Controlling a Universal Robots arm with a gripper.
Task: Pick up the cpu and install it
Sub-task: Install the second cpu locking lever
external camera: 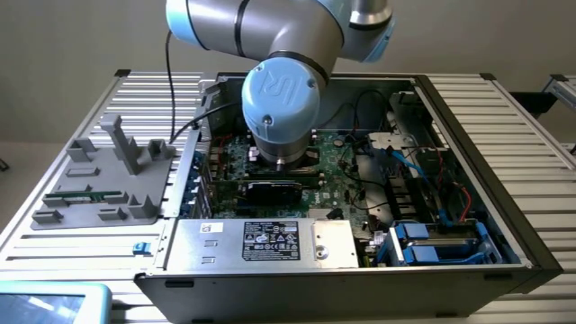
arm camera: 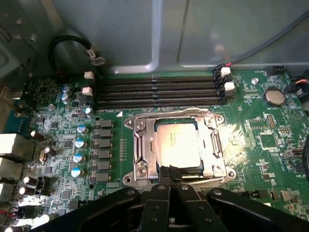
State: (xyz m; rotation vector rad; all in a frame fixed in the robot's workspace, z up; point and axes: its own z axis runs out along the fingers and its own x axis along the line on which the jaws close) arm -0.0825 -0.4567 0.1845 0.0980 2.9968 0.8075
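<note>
1. The robot arm (external camera: 279,88) reaches down into an open computer case (external camera: 468,169) that lies on a slatted metal tabletop (external camera: 531,135).
2. In the exterior view the arm's wrist stands over the middle of the green motherboard (external camera: 338,175), and the arm's body hides what is under it.
3. In the wrist view the claw (arm camera: 170,170) is clenched, its black fingertips (arm camera: 166,170) pressed together at the near edge of the socket frame (arm camera: 140,150).
4. The fingertips sit right at the edge of the cpu (arm camera: 177,144); they do not pinch it, and whether they touch it cannot be told.
5. The cpu lies flat inside the socket, its silvery top facing up, with the metal frame around it on all sides.
6. The frame's plate is folded down flat around the chip, and the chip's top shows through its opening.
7. Four long dark memory slots (arm camera: 157,89) run side by side just beyond the socket, with white clips at their ends.
8. A row of small round capacitors (arm camera: 79,145) stands beside the socket, and a coin battery (arm camera: 273,96) sits on the board on its other side.
9. On the exterior view's left, outside the case, a grey parts tray (external camera: 108,182) rests on the tabletop with a narrow green memory stick (external camera: 81,198) lying in one of its holders.
10. A silver power supply (external camera: 261,241) with a black label fills the near part of the case, and blue drive brackets (external camera: 432,243) sit at the exterior view's right of it.
</note>
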